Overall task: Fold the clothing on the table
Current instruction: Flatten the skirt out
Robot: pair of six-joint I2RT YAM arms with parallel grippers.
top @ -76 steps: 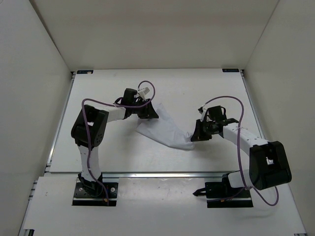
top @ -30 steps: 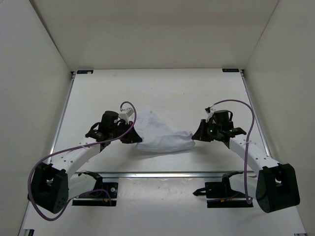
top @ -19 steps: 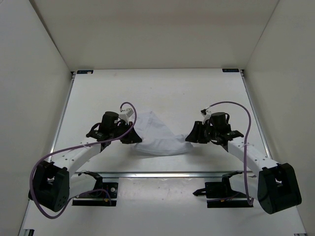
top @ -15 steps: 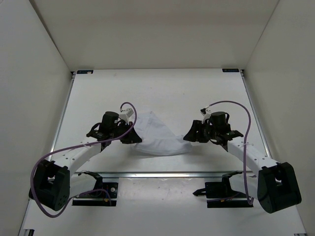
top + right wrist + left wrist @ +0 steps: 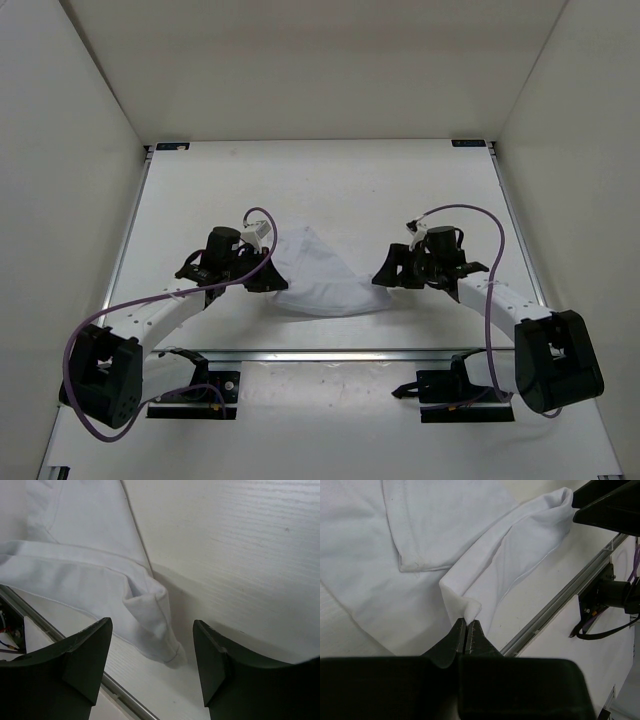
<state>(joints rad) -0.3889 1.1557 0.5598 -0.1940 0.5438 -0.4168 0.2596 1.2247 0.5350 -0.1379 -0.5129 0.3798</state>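
The white clothing [image 5: 318, 272] lies crumpled near the front of the table [image 5: 330, 190], folded over on itself. My left gripper [image 5: 272, 283] is shut on the clothing's near-left corner [image 5: 465, 609]; the pinched fold rises from between its tips [image 5: 467, 626]. My right gripper [image 5: 383, 278] stands open just off the clothing's right end. In the right wrist view its fingers [image 5: 90, 645] straddle the rolled end of the clothing [image 5: 155, 620], which lies loose on the table, touching neither finger.
A silver rail [image 5: 330, 352] runs along the table's front edge, close to the clothing [image 5: 555, 605]. Purple cables loop over both arms [image 5: 470, 215]. White walls enclose the table on three sides.
My right gripper has opened and let go of the clothing's right end, which dropped onto the table. The left gripper has closed on the clothing and moved toward the front of the table.
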